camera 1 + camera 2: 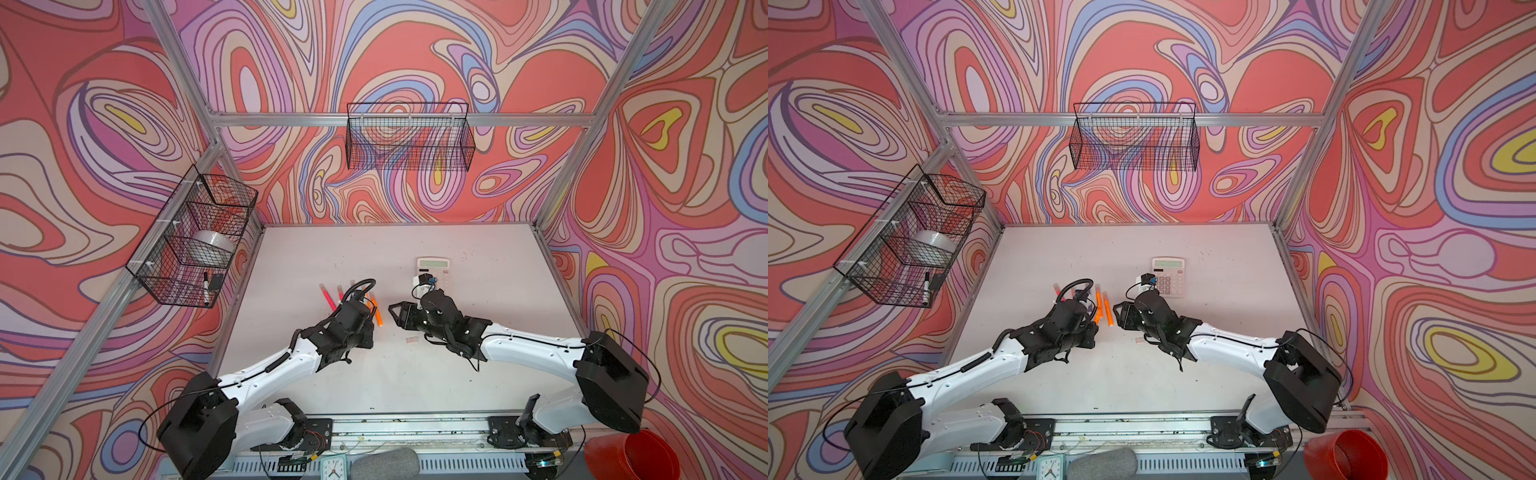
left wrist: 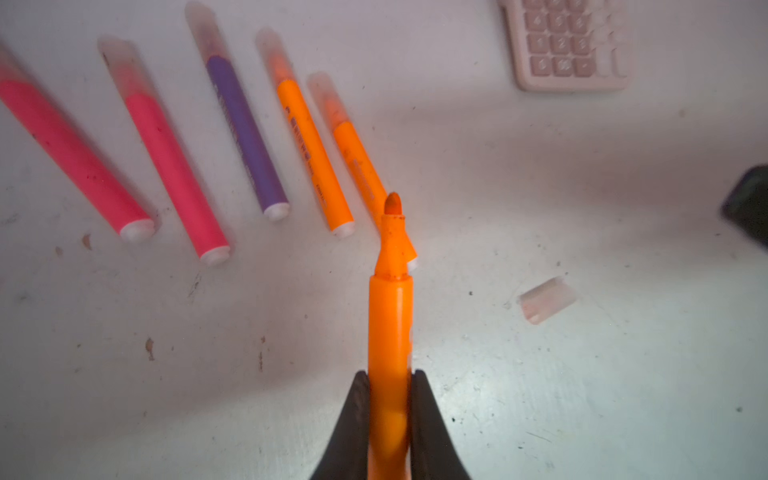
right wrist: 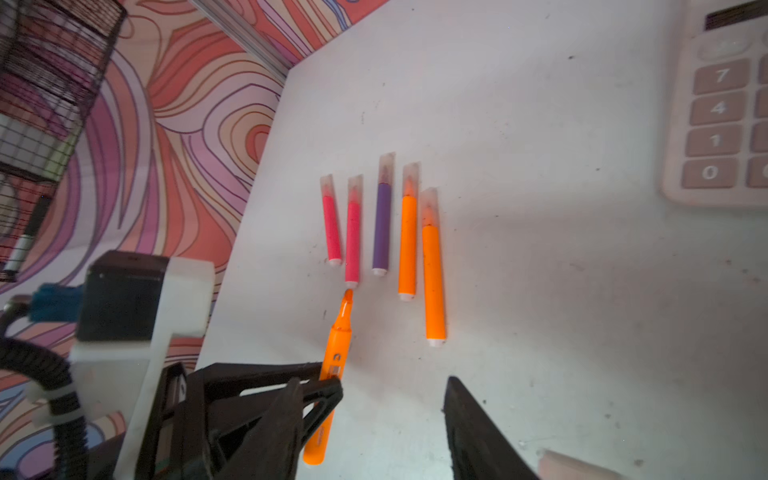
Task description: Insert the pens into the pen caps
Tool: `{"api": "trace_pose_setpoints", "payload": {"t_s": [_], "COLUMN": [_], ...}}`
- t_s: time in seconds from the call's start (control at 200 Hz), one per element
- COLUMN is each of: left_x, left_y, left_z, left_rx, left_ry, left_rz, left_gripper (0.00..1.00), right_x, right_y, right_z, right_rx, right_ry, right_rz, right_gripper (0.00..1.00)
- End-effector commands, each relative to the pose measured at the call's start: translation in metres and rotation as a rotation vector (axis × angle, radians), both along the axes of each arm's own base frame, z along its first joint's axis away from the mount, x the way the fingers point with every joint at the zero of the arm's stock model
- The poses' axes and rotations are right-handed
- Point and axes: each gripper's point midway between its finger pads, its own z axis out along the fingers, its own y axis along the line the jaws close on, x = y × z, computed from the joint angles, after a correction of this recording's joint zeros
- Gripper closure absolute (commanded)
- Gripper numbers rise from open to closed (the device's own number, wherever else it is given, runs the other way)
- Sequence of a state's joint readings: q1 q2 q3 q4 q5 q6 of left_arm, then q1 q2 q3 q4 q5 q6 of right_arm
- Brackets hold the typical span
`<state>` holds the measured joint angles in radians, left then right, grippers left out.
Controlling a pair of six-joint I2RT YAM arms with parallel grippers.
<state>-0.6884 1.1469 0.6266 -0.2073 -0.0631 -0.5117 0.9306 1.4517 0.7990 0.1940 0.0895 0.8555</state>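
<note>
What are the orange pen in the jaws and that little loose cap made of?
Orange pen: apparently smooth, slightly glossy plastic, with a light streak along its barrel; the tip looks matte, perhaps felt. Loose cap: probably frosted translucent plastic, pale and cloudy.

A robot lab test cell: an aluminium frame [image 1: 291, 119] lined with swirl-printed backdrop panels [image 1: 415, 50] encloses a white worktop [image 1: 395, 382], with a left arm [image 1: 266, 370] and right arm [image 1: 532, 345] mounted on a rail [image 1: 415, 426] and wire baskets [image 1: 409, 137] hanging.
</note>
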Motion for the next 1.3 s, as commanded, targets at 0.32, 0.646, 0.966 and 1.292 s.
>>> {"api": "trace_pose_setpoints", "payload": {"t_s": [0.32, 0.646, 0.966, 1.292], "left_x": [-0.020, -0.029, -0.026, -0.025], "left_y": [-0.028, -0.028, -0.027, -0.025], "left_z": [0.048, 0.049, 0.048, 0.052], "left_rx": [-0.214, -0.254, -0.244, -0.249], "left_ry": [-0.166, -0.177, -0.182, -0.197], "left_rz": [-0.200, -0.226, -0.215, -0.206], "left_gripper": [0.89, 0.89, 0.89, 0.87], "right_x": [-0.010, -0.003, -0.005, -0.005], "right_y": [0.039, 0.042, 0.050, 0.049], "right_z": [0.018, 0.016, 0.014, 0.013], "right_rx": [0.172, 0.162, 0.166, 0.160], "right_ry": [-0.045, -0.052, -0.036, -0.034], "right_rz": [0.000, -0.024, 0.005, -0.003], "right_gripper": [0.47, 0.58, 0.70, 0.88]}}
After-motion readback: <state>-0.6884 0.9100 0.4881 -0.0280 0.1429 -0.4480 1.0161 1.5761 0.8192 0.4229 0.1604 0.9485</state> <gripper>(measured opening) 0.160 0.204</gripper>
